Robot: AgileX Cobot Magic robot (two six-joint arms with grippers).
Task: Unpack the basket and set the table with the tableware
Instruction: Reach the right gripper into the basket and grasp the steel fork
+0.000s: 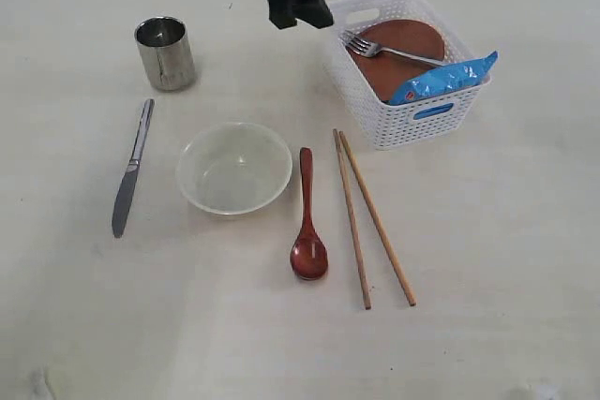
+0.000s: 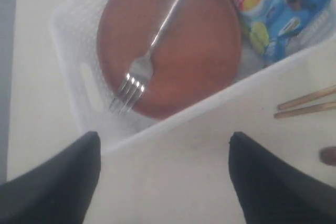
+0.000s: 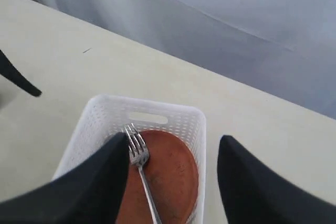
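Note:
The white basket (image 1: 394, 114) stands at the back right of the table (image 1: 487, 259). A brown plate (image 1: 417, 44) lies in it with a steel fork (image 1: 380, 48) on top. Out on the table lie a steel cup (image 1: 165, 51), knife (image 1: 131, 168), white bowl (image 1: 234, 168), wooden spoon (image 1: 307, 217) and two chopsticks (image 1: 370, 217). My left gripper (image 1: 298, 2) hangs open just outside the basket's rim (image 2: 210, 111), with bare table between its fingers (image 2: 63, 182). My right gripper (image 3: 172, 142) is open high above the plate (image 3: 173, 177) and fork (image 3: 137, 153).
A blue crisp packet (image 1: 441, 80) leans in the basket's front right corner, partly over the plate. The basket's slot handle (image 3: 148, 117) faces the far table edge. A grey backdrop runs behind the table.

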